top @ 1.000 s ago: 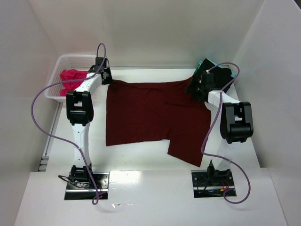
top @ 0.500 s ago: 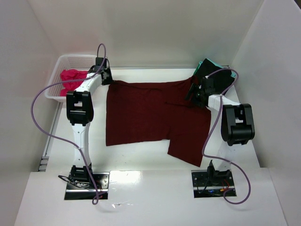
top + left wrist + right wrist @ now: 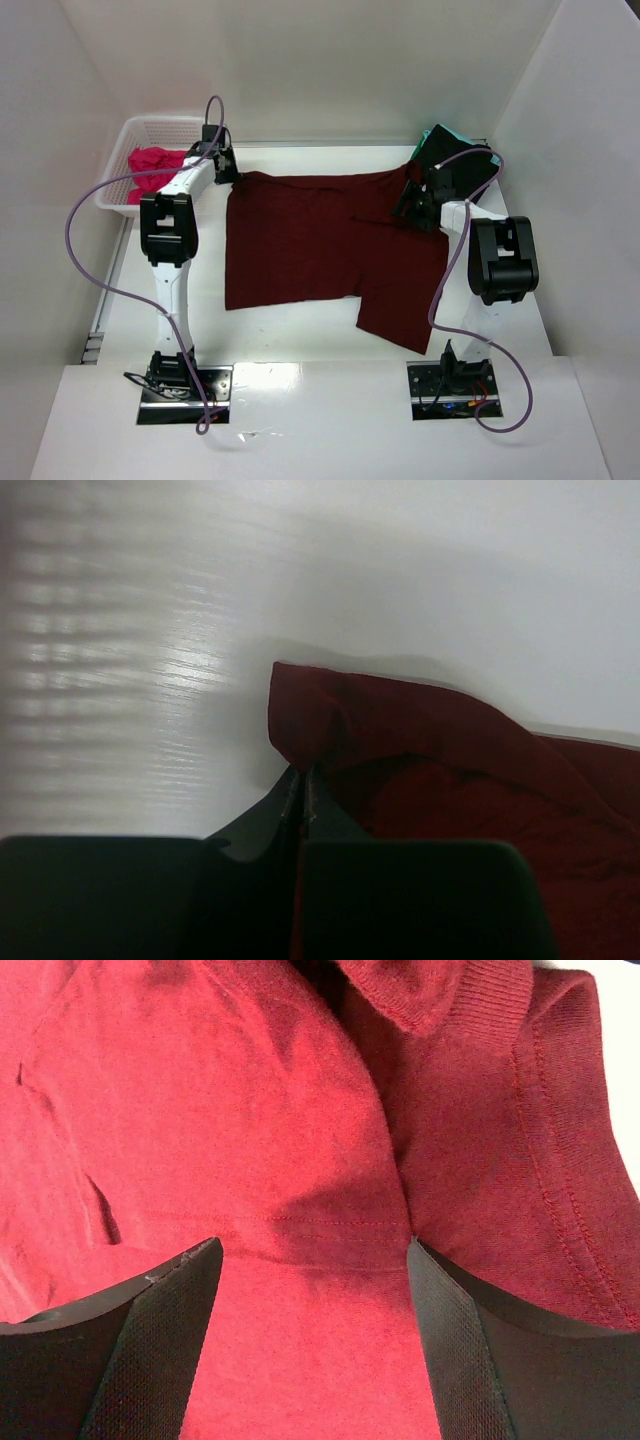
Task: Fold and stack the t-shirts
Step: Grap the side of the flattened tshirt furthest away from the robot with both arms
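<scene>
One arm moved in the last second: the right gripper (image 3: pixel 413 203) slid from the far-right edge of the maroon shirt (image 3: pixel 320 245) inward and down onto the cloth by the collar.

Its jaws were spread wide, a touch narrower than before, straddling a seam with nothing pinched yet (wrist view: fingertips either side of bare cloth). The left gripper (image 3: pixel 228 165) hadn't budged, jaws pressed together on the shirt's far-left corner. The shirt lay spread flat mid-table (image 3: pixel 300 345), unfolded. The pink shirt (image 3: pixel 150 165) sat in the basket (image 3: pixel 150 122) at far left, and the black shirt (image 3: pixel 470 160) lay over the teal shirt (image 3: pixel 440 133) at far right. My read: the right side was lining up the matching far-edge grab, so the fold hadn't started.
</scene>
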Action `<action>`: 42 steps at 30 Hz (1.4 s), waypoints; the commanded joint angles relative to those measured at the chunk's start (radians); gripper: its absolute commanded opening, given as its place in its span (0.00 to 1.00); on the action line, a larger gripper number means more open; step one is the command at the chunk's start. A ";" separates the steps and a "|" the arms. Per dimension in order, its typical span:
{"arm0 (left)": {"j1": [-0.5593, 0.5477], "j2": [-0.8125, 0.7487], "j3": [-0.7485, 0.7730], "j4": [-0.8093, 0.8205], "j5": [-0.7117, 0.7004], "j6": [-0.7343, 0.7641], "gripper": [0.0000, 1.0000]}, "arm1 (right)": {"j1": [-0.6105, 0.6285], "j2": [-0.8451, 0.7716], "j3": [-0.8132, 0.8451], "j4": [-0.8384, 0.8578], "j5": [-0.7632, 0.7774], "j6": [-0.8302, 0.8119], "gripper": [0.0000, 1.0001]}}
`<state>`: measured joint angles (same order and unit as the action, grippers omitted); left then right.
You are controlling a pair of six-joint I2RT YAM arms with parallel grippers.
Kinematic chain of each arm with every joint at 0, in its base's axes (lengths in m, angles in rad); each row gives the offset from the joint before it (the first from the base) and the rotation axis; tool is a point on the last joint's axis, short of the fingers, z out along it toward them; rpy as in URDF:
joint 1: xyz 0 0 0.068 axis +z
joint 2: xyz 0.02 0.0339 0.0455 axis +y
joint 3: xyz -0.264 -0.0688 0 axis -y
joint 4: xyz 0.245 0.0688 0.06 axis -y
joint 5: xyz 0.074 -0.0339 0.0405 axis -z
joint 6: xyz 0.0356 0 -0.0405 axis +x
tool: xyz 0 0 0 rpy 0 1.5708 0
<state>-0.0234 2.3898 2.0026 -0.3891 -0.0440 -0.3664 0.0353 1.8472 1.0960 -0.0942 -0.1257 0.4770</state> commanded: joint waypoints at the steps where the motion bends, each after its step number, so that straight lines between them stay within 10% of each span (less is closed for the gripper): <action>1: 0.011 -0.006 -0.004 0.016 0.016 0.024 0.00 | -0.005 0.015 0.036 0.001 0.034 -0.016 0.80; 32: 0.011 0.012 0.033 -0.002 0.016 0.024 0.00 | -0.005 0.056 0.103 -0.056 0.090 -0.029 0.60; 42: 0.011 0.012 0.033 -0.011 0.016 0.024 0.00 | -0.005 0.078 0.116 -0.065 0.092 -0.020 0.02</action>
<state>-0.0181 2.3901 2.0029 -0.3982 -0.0391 -0.3653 0.0353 1.9090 1.1659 -0.1465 -0.0593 0.4532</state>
